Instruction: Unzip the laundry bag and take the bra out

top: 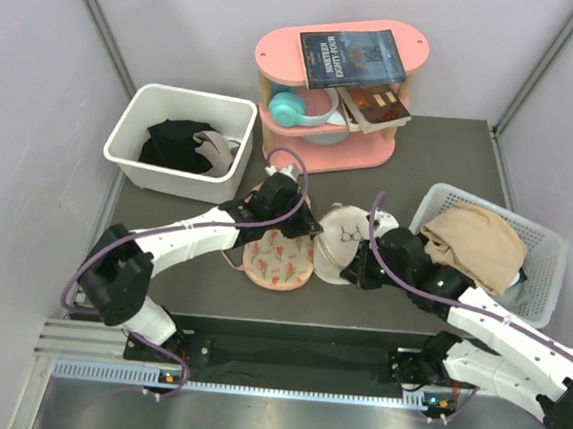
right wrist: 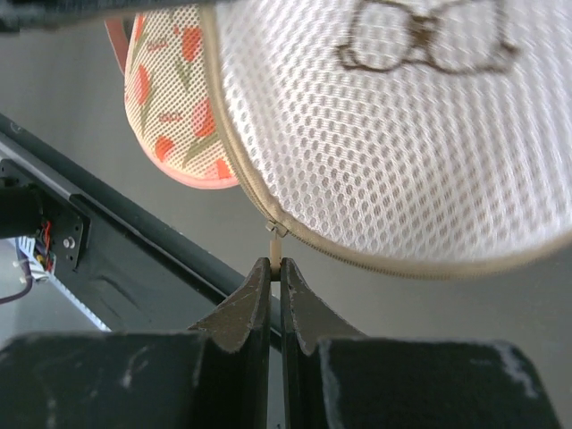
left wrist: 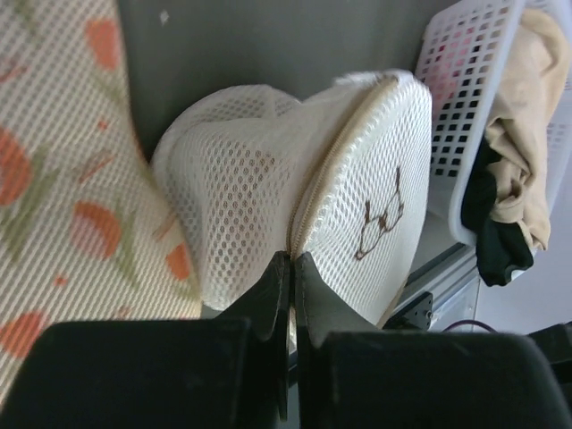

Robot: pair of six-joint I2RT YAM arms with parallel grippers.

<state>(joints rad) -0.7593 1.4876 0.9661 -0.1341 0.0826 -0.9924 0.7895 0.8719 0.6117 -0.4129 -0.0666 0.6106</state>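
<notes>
The laundry bag (top: pixel 341 241) is a cream mesh domed pouch with a brown bra drawing, in the middle of the dark mat. My left gripper (left wrist: pixel 292 261) is shut on its zip seam at the rim (left wrist: pixel 308 201) and holds the pouch (left wrist: pixel 268 179) on edge. My right gripper (right wrist: pixel 275 265) is shut on the small beige zip pull (right wrist: pixel 276 239) below the pouch (right wrist: pixel 402 134). The zip looks closed along the part in view. The bra is hidden.
A pink floral flat piece (top: pixel 279 257) lies left of the pouch. A white basket (top: pixel 547 252) with a beige-tan garment (top: pixel 475 243) stands at the right. A white bin (top: pixel 134 126) with black clothes is back left. A pink shelf (top: pixel 322 152) with books stands behind.
</notes>
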